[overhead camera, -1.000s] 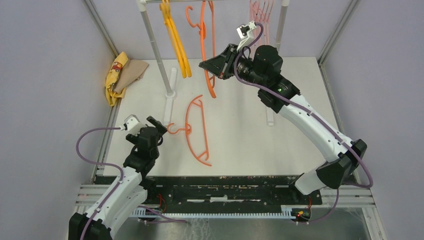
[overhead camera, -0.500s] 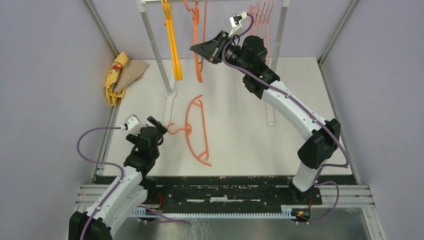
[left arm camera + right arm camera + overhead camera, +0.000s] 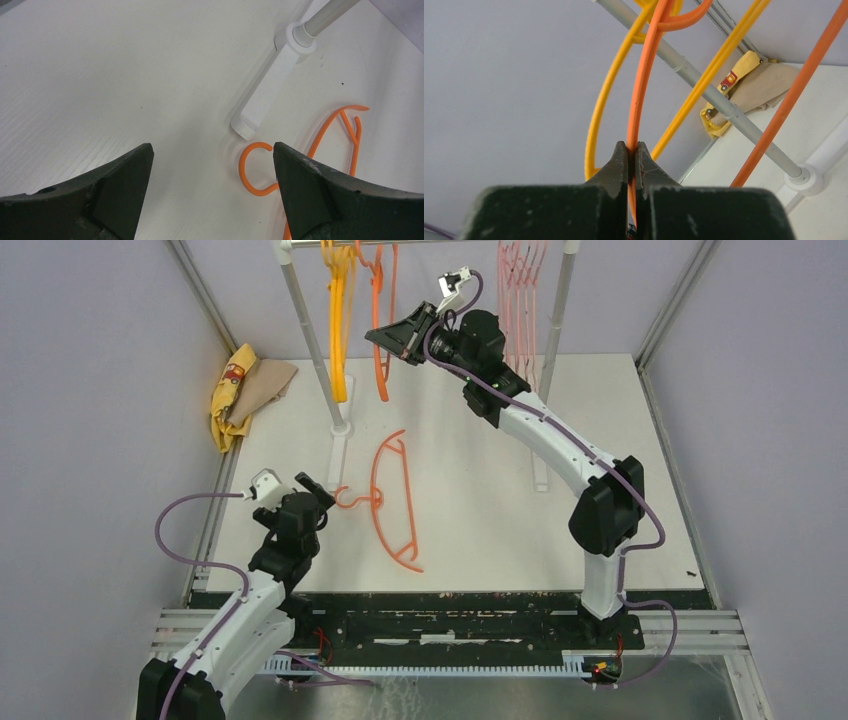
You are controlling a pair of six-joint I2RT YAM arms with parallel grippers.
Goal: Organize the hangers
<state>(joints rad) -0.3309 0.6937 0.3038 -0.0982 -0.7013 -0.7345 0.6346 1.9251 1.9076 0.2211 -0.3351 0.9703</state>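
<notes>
My right gripper (image 3: 378, 337) is shut on an orange hanger (image 3: 383, 350) and holds it up at the white rack's bar; in the right wrist view (image 3: 632, 147) its hook (image 3: 684, 17) is out of sight. Yellow-orange hangers (image 3: 338, 320) hang to its left, also seen in the right wrist view (image 3: 599, 110). Pale pink hangers (image 3: 520, 290) hang at the bar's right end. Another orange hanger (image 3: 392, 500) lies flat on the table. My left gripper (image 3: 312, 490) is open, empty, just left of that hanger's hook (image 3: 255, 167).
The rack's left pole (image 3: 312, 340) stands in a white foot (image 3: 340, 440), seen close in the left wrist view (image 3: 267, 95). The right pole (image 3: 557, 300) stands at the back right. A yellow and tan cloth (image 3: 245, 390) lies at the table's back left edge.
My right arm has moved the orange hanger back and to the left, bringing it against the rack bar beside the yellow-orange hangers. The left arm has not moved.
</notes>
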